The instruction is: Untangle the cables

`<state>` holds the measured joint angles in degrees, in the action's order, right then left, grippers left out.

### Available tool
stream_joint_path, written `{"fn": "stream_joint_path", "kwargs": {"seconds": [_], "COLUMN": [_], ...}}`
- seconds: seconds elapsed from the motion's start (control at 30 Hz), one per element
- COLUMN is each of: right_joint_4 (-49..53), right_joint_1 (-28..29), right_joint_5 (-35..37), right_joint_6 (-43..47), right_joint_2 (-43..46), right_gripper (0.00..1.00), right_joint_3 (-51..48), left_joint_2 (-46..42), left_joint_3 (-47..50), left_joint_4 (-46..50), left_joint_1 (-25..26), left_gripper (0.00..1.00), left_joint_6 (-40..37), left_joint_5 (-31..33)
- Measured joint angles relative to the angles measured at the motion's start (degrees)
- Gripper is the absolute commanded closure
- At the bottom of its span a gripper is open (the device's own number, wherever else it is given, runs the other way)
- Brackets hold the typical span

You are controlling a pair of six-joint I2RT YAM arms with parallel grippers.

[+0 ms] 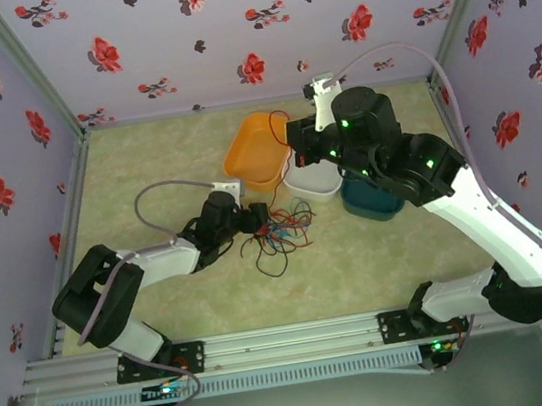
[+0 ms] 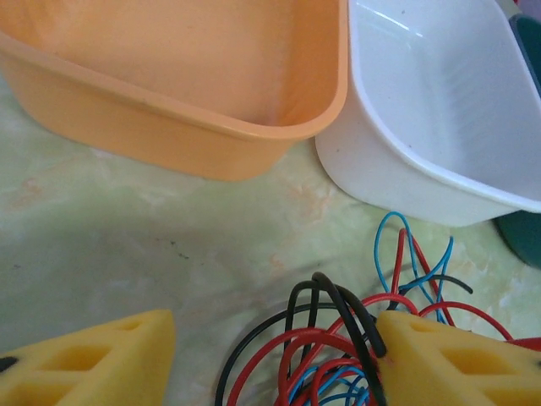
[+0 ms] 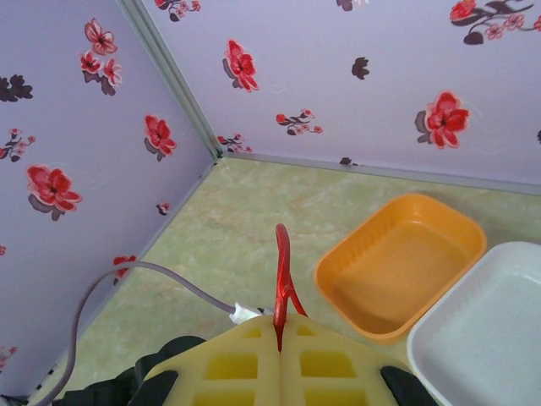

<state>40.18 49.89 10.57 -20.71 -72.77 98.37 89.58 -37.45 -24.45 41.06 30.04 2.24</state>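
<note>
Floral walls (image 1: 228, 37) ring a pale green marbled tabletop (image 1: 161, 279). Near the orange tray (image 3: 397, 262), the right gripper (image 3: 280, 328) has its yellow fingers (image 3: 228, 368) pressed together, pinching a red cable (image 3: 281, 262). The left gripper (image 2: 275, 368) stands spread around the tangle of cables (image 2: 330, 338), red, black and blue, which lies just on the near side of the orange tray and the white tray (image 2: 439, 110).

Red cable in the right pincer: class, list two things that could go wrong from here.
1. The right pincer is shut on a thin loop of the red cable; pulling may drag the whole tangle along, or the loop may slip out.
2. A black cable lies against a finger of the open left pincer; moving it could snag.
</note>
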Motion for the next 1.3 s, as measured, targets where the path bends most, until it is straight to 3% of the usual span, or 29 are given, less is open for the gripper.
{"fn": "stream_joint_path", "kwargs": {"seconds": [0.3, 0.73, 0.9, 1.07, 1.2, 1.3], "right_joint_4": [2.16, 3.85, 4.83, 4.79, 4.74, 5.29], "right_joint_1": [0.0, 0.0, 0.0, -0.17, -3.06, -8.26], "right_joint_5": [7.15, 18.97, 26.51, 34.75, 37.48, 37.24], "right_joint_6": [3.48, 8.11, 10.32, 12.74, 13.68, 13.53], "right_joint_2": [4.57, 8.63, 8.48, 8.0, 6.71, 5.2], "right_gripper": [1.0, 1.0, 1.0, 1.0, 1.0, 1.0], "right_joint_3": [3.3, 8.02, 9.18, 8.57, 8.07, 7.43], "left_joint_2": [1.01, -0.94, -2.14, -3.43, -5.73, -7.72], "left_joint_3": [-0.04, 0.13, 0.13, 0.11, 0.11, 0.11], "left_joint_4": [0.17, 2.38, 3.21, 4.68, 5.27, 5.51], "left_joint_1": [0.0, 0.68, 1.55, 2.1, 2.19, 2.19], "left_gripper": [0.47, 0.46, 0.31, 0.01, 0.0, 0.0], "left_joint_6": [-0.61, -1.57, -2.78, -3.67, -3.43, -3.43], "left_joint_5": [-1.38, -2.29, -2.36, -2.43, -2.34, -2.23]}}
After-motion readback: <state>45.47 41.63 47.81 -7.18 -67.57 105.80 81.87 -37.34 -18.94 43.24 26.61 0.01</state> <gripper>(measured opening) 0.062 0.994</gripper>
